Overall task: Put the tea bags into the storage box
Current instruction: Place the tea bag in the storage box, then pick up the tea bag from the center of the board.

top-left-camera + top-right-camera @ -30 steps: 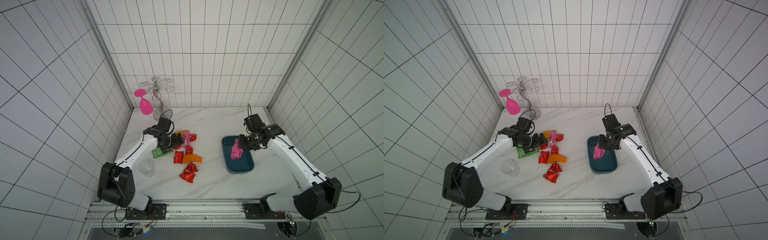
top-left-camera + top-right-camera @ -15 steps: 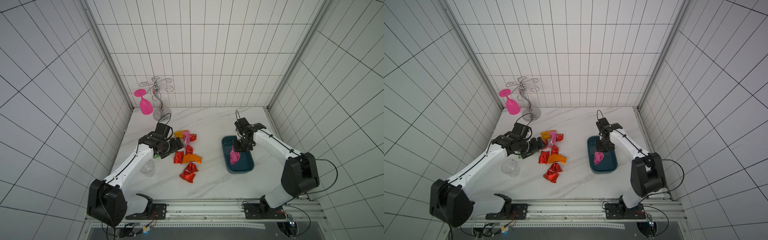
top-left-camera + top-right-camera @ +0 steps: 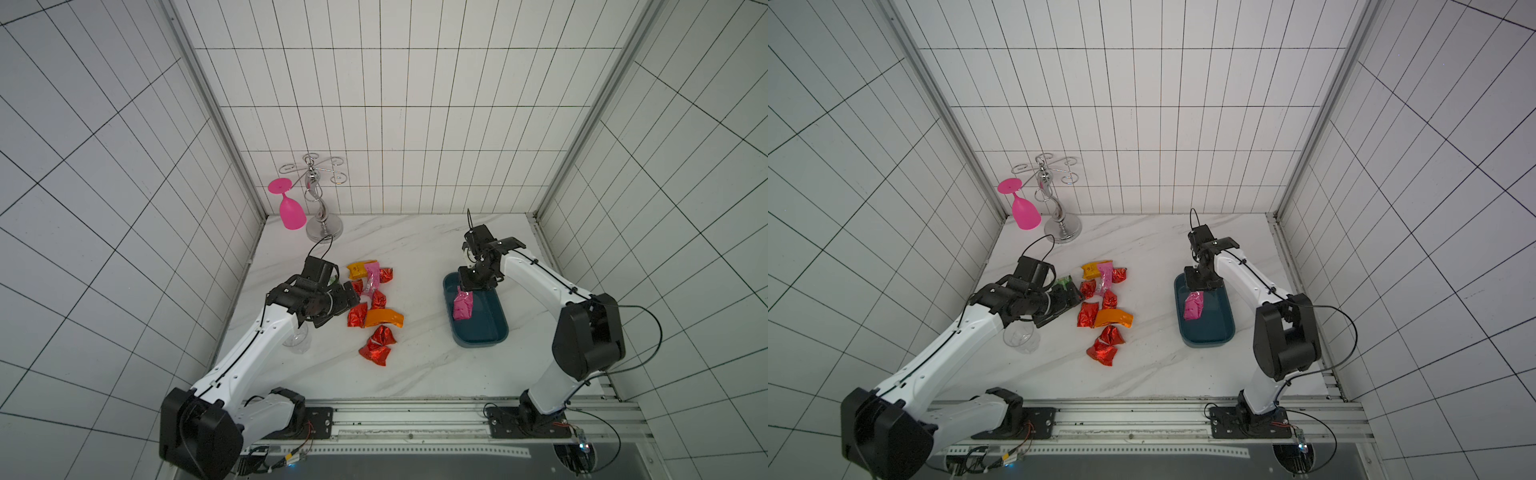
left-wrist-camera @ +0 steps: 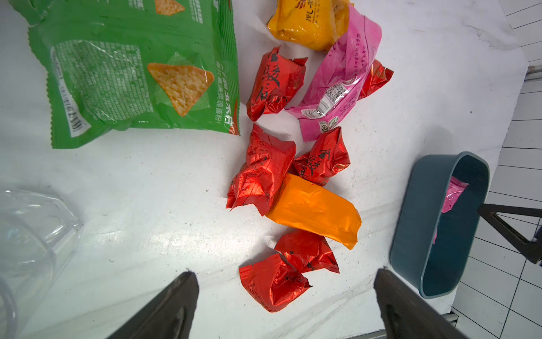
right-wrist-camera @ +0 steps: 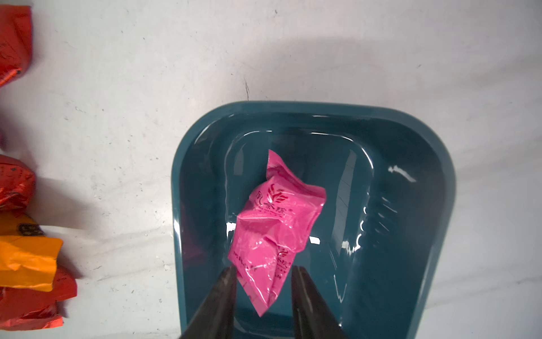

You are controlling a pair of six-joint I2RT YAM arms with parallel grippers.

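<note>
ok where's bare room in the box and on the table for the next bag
Box: the near end is bare, between the pink bag and the near wall. Table: open marble between the pile and the box, and along the front edge. Crowded: the pile, beside the green bag.

The storage box [image 3: 482,332], a dark teal rounded-rectangular tub, stands upright on the counter [image 3: 415,374], right of centre in both top views. One crinkled pink tea bag [image 3: 462,305] lies tilted inside it, in the half nearer the upper edge of the frame. The other tea bags [image 3: 376,309] lie in a loose cluster at mid-frame, well apart from the box. They are six shiny red packets, two orange-yellow ones and one long pink one, and several touch each other.
</note>
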